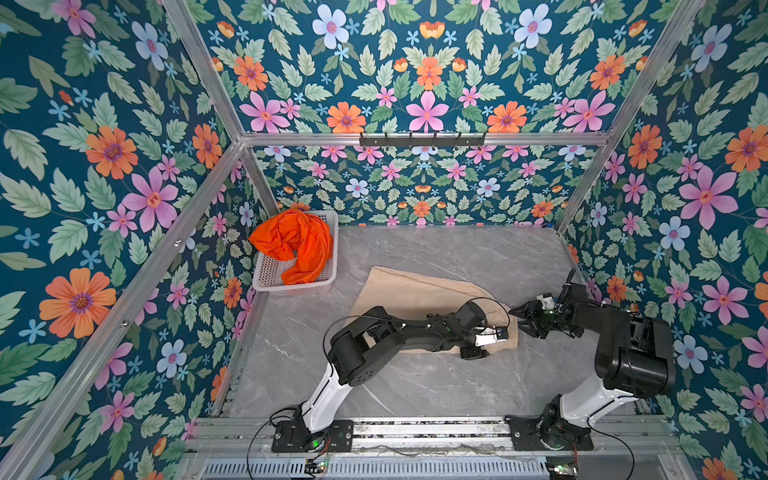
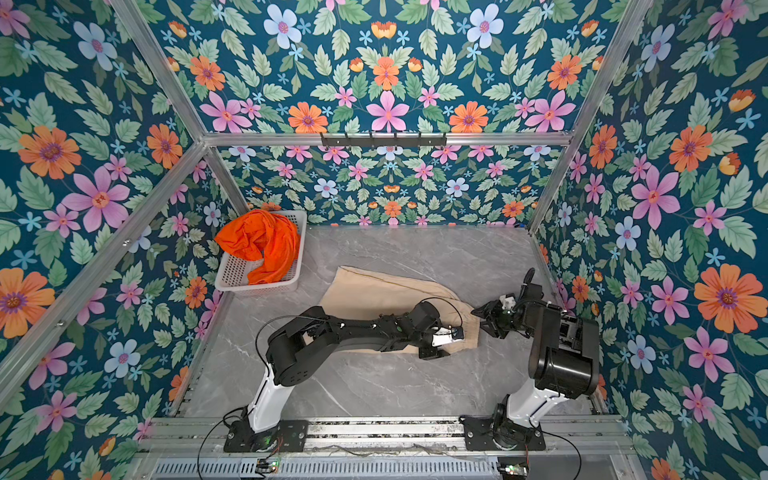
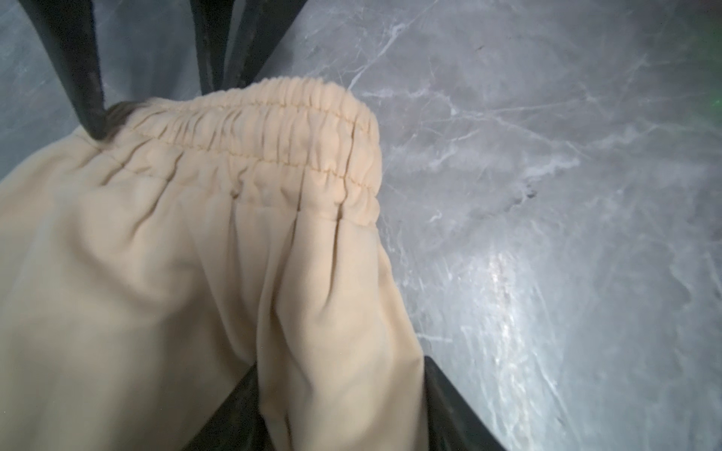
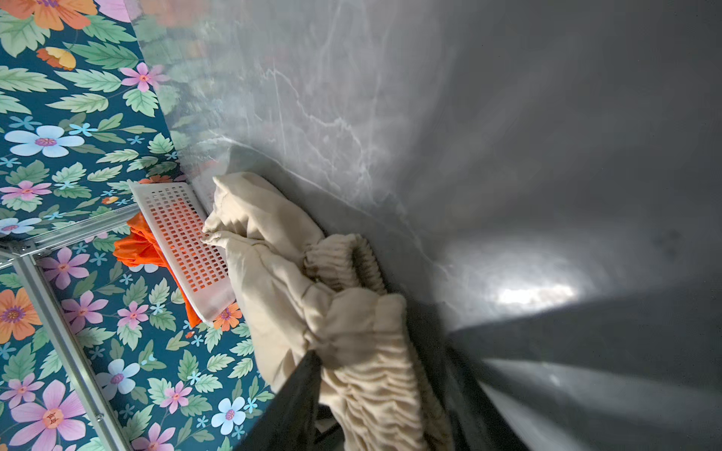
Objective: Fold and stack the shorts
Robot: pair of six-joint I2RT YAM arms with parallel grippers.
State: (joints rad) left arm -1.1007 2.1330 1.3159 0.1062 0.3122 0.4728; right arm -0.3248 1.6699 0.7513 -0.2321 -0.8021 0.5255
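Observation:
The beige shorts lie spread on the grey marble table in both top views, gathered waistband toward the right. My left arm reaches across them, and my left gripper is down at their near right corner. In the left wrist view a ridge of beige cloth fills the gap of the left gripper. My right gripper is at the waistband's right end, closing on the bunched elastic. The orange shorts sit crumpled in the white basket.
The basket stands at the back left against the flowered wall. A black hook rail hangs on the back wall. Aluminium rails carrying both arm bases run along the table's front edge.

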